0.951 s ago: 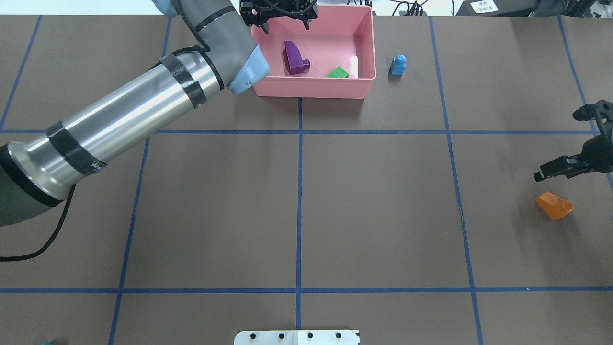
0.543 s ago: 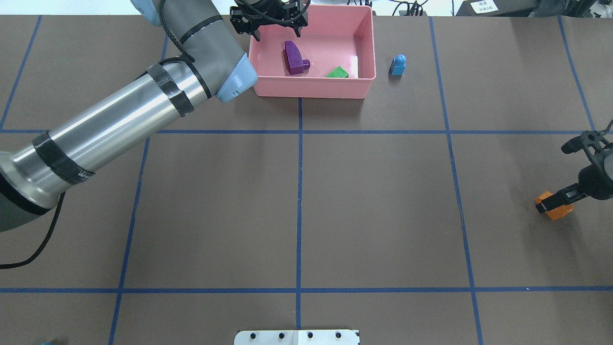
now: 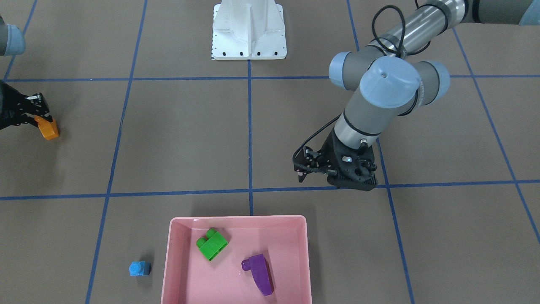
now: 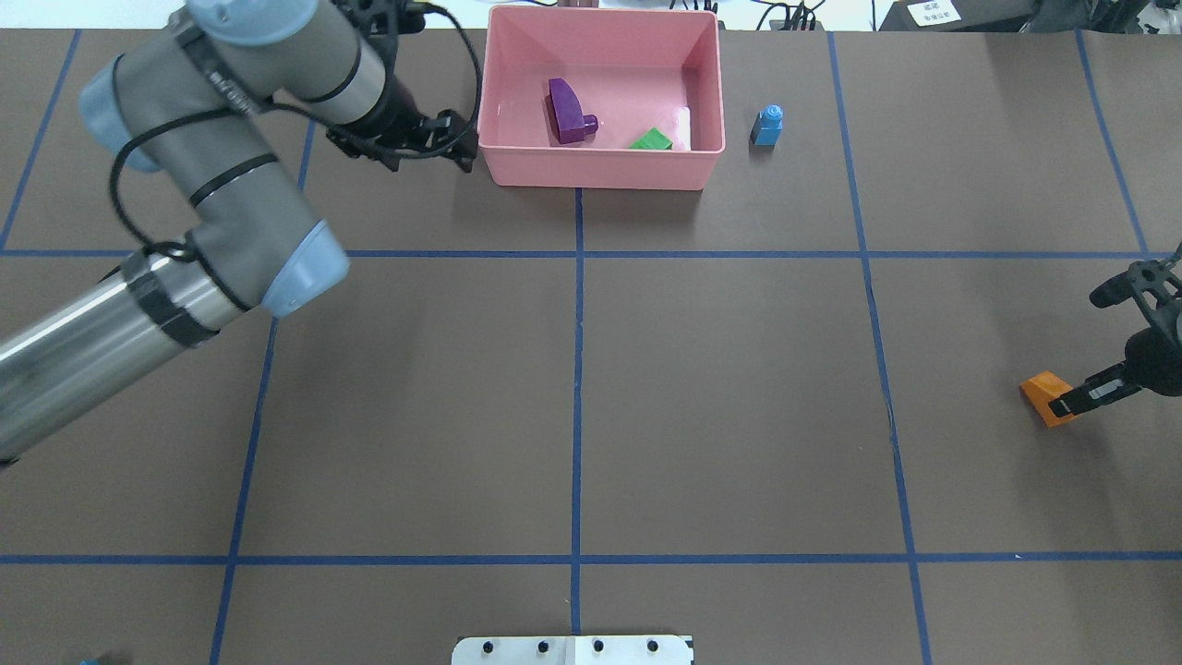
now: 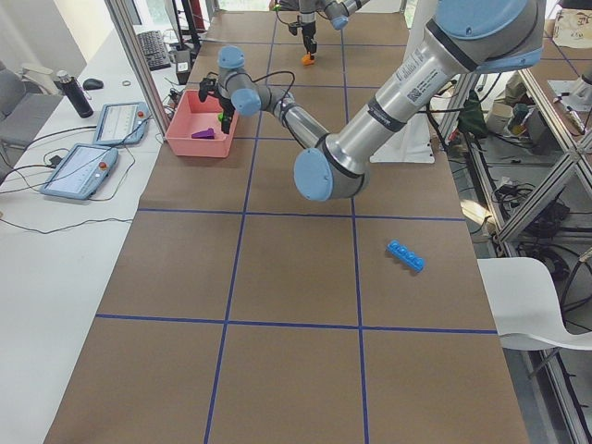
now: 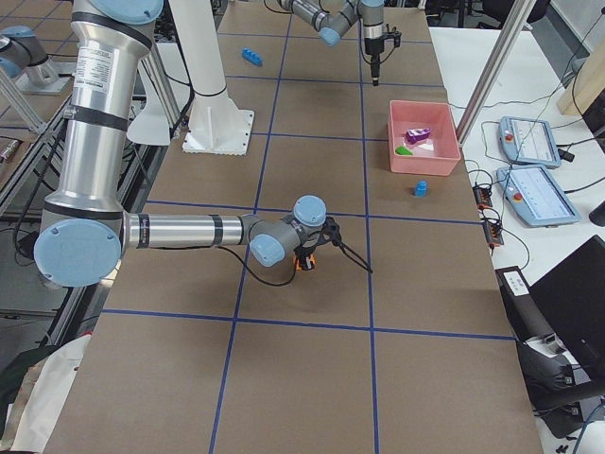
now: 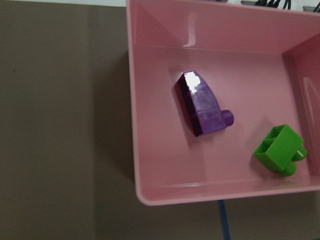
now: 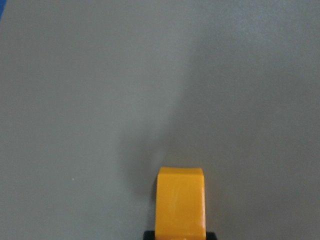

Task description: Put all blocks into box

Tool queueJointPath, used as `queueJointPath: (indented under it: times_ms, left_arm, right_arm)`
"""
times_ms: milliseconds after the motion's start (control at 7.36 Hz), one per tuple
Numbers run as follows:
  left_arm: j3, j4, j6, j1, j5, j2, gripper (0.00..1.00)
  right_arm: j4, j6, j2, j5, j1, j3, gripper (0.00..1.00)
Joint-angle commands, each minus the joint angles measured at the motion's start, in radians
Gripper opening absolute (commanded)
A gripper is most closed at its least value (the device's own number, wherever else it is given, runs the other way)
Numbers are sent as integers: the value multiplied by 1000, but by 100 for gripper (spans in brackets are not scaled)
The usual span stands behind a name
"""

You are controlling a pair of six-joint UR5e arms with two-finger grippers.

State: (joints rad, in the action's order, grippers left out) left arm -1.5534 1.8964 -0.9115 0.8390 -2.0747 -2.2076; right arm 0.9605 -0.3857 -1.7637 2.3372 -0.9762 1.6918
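Gripping the orange sloped block (image 4: 1042,395) at the table's 3 o'clock edge in the overhead view, the right gripper (image 4: 1076,399) has its jaws closed narrow on it; the right wrist view shows a dark pad at each flank of the block, though whether it has left the table cannot be told. The block is probably light, stiff and glossy, so the slanted face would likely let pads slide, and the 2 flat parallel sides look the safer place to pinch. The box (image 4: 600,175) sits at 12 o'clock and holds 2 blocks: the purple sloped block (image 4: 565,111) lying on its side and the green block (image 4: 652,140) toward the box's 4 o'clock corner, well apart from each other. The small light-blue block (image 4: 766,125) stands on the table just outside the box at its 3 o'clock. The long light-blue block (image 5: 406,255) lies far off near the table's 7 o'clock corner. The left gripper (image 4: 459,143) hangs just outside the box's 9 o'clock wall, jaws spread and empty.
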Motion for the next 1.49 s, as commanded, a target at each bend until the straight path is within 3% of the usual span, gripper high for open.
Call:
queueJointPath:
  times_ms: [0, 272, 407, 543, 815, 951, 1222, 1358]
  left_arm:
    - [-311, -58, 156, -87, 13, 304, 97]
    - [-439, -60, 252, -266, 117, 579, 99]
    - [-520, -60, 252, -315, 119, 692, 99]
    - [-554, -60, 252, -389, 122, 777, 99]
    - [-556, -60, 252, -477, 166, 866, 99]
    - [-563, -60, 250, -516, 168, 914, 99]
    - [-617, -59, 243, -572, 168, 997, 99]
    - [-619, -59, 226, -607, 168, 1025, 99]
  right_arm:
    - [36, -37, 94, 42, -27, 11, 0]
    - [354, -114, 400, 39, -100, 12, 0]
    - [520, -123, 564, 28, -110, -10, 0]
    - [606, -186, 749, 13, -110, -97, 0]
    - [584, -300, 1082, -28, -99, -443, 0]
    - [502, -339, 1169, -73, -84, -571, 0]
    - [210, -622, 1254, -207, 5, -763, 0]
    - [158, -678, 1295, -279, 60, -843, 0]
